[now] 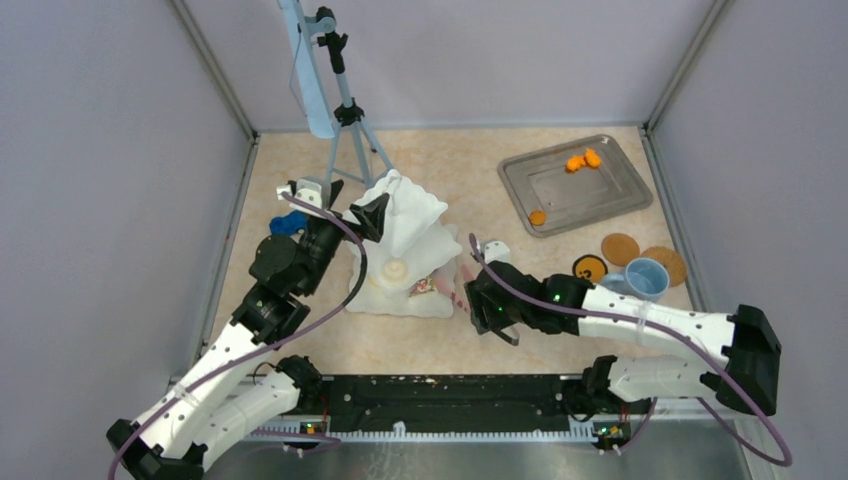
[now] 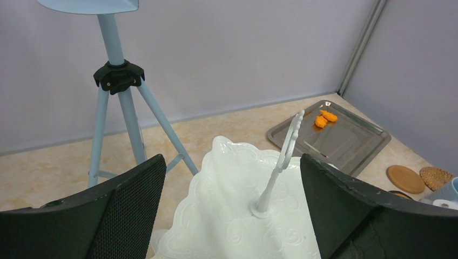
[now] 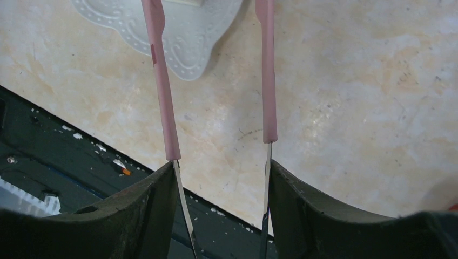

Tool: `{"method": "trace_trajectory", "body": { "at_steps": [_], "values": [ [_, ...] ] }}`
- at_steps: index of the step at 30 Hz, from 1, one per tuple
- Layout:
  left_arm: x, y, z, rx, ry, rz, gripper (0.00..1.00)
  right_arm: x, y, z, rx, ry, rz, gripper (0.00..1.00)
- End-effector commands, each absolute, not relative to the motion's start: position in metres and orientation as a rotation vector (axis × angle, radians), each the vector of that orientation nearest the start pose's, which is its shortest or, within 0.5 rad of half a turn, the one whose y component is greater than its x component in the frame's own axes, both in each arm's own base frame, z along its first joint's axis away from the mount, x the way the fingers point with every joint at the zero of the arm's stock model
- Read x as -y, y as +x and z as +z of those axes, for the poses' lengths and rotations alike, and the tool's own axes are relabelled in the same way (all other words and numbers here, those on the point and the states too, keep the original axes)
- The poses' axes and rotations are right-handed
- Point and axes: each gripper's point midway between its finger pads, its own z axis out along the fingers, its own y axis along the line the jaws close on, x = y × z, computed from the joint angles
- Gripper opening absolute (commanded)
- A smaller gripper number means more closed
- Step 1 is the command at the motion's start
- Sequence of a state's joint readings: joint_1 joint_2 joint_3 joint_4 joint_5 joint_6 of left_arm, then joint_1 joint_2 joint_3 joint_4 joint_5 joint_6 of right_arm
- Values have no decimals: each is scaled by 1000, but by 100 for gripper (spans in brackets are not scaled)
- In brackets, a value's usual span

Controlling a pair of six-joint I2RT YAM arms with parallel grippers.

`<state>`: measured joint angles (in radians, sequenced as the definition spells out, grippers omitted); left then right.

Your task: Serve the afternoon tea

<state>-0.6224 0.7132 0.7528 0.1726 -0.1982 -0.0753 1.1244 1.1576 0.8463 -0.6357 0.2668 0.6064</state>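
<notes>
Gripping pink tongs [image 3: 164, 108], right hand [image 3: 221, 189] hovers beside the white stand [image 1: 415, 215]; left hand [image 2: 232, 162] gapes open over it; three orange pastries [image 1: 575, 163] on tray [image 1: 600, 200].

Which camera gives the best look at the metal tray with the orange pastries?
Top external: the whole metal tray shows from above, orange pastries on it. The left wrist view catches it at a low angle, partly behind the handle of the white stand. The right wrist view misses it entirely.
</notes>
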Motion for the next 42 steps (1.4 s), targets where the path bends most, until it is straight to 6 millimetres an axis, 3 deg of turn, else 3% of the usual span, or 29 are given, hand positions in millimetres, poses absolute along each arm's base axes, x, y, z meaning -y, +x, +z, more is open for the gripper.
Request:
{"method": "trace_trajectory", "body": {
  "at_steps": [1,4,7,11,13,16,19,34,42],
  "values": [
    [157,274,379,-1327,200,-459,99,-205,148,115,-2510,-343,259,57],
    [158,274,379,-1328,205,-463,99,-181,175,125,-2500,-174,228,55],
    [158,274,379,-1328,203,-461,99,-151,216,143,-2446,-30,200,54],
    [159,274,378,-1331,204,-470,99,-113,274,163,-2414,35,109,54],
    [160,273,379,-1327,205,-480,99,-93,298,162,-2464,34,35,54],
    [162,271,380,-1326,208,-497,99,-78,323,160,-2514,19,-80,54],
    [163,270,381,-1322,210,-506,99,-81,343,161,-2552,7,-57,53],
    [170,268,381,-1323,219,-556,99,-84,370,124,-2693,106,-160,53],
    [170,266,382,-1318,215,-560,99,-85,363,116,-2722,106,-227,53]
  ]
}}
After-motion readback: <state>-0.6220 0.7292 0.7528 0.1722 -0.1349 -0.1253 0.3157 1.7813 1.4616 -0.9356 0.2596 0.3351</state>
